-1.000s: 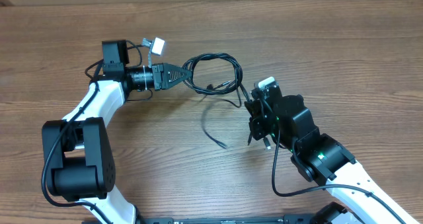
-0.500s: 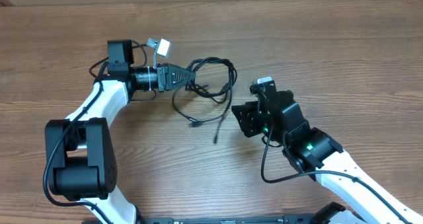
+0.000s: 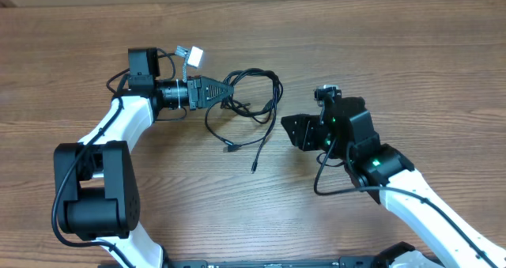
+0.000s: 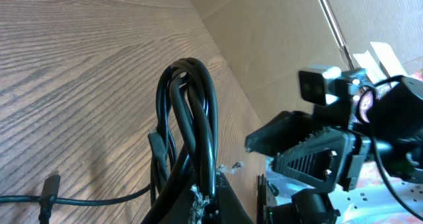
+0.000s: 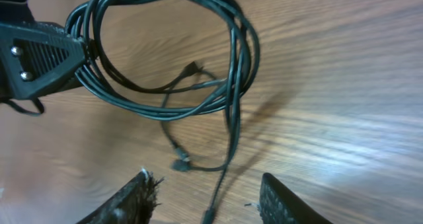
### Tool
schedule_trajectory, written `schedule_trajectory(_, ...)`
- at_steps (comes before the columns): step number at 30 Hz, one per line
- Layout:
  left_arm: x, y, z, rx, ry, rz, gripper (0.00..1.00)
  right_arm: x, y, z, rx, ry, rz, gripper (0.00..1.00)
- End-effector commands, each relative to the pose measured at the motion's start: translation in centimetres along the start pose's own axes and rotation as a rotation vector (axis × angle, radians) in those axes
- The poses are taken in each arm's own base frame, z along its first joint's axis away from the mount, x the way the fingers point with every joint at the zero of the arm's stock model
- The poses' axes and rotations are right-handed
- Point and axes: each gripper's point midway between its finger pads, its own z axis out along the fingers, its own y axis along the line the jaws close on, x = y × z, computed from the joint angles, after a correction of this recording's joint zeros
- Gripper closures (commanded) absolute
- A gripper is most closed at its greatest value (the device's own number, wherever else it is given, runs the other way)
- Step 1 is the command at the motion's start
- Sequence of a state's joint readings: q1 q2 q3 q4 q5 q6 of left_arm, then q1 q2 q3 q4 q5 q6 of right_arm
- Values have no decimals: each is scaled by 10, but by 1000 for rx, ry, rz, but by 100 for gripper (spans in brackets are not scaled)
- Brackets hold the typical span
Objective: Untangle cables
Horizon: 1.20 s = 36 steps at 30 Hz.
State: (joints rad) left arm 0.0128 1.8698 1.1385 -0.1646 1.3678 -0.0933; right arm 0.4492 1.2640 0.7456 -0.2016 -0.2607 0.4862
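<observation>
The cables (image 3: 265,90) are thin black cords coiled in a loop above the wooden table, with loose plug ends trailing toward the front (image 3: 254,167). My left gripper (image 3: 230,91) is shut on the left side of the loop. In the left wrist view the cables (image 4: 192,112) rise from between its closed fingertips. My right gripper (image 3: 288,130) stands open to the right of the loop, touching nothing. The right wrist view shows the cables (image 5: 232,59) ahead of the right gripper (image 5: 208,179), with one loose end hanging above the table between its fingers (image 5: 142,191).
A small white tag (image 3: 192,56) sticks out beside the left wrist. The right arm (image 4: 317,151) shows in the left wrist view, in front of a cardboard wall (image 4: 277,32). Thicker black arm wiring (image 3: 320,185) hangs by the right arm.
My right gripper has opened and let go of the cable. The loose ends now hang above the table nearer the left gripper.
</observation>
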Motion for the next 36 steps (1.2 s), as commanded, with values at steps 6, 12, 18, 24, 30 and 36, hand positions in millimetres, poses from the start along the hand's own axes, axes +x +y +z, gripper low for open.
schedule_trajectory(6, -2, -17, -1, 77, 2, 90, 96, 13, 6, 28, -127, 108, 134, 49)
schedule_trajectory(12, 1, -34, -3, 179, 1, 180, 96, 0, -3, 36, -243, 137, 294, 50)
schedule_trajectory(18, 1, -37, -4, 196, 1, 184, 96, -22, -33, 26, -218, 80, 373, 50)
schedule_trajectory(24, 3, -42, -2, 219, 6, 184, 96, -21, -29, 23, -252, 97, 362, 44)
schedule_trajectory(30, 6, -46, 7, 235, 31, 156, 96, -31, -25, 23, -276, 43, 232, 34)
schedule_trajectory(36, 9, -54, 20, 259, 64, 145, 96, -39, -32, 24, -234, -3, 223, 34)
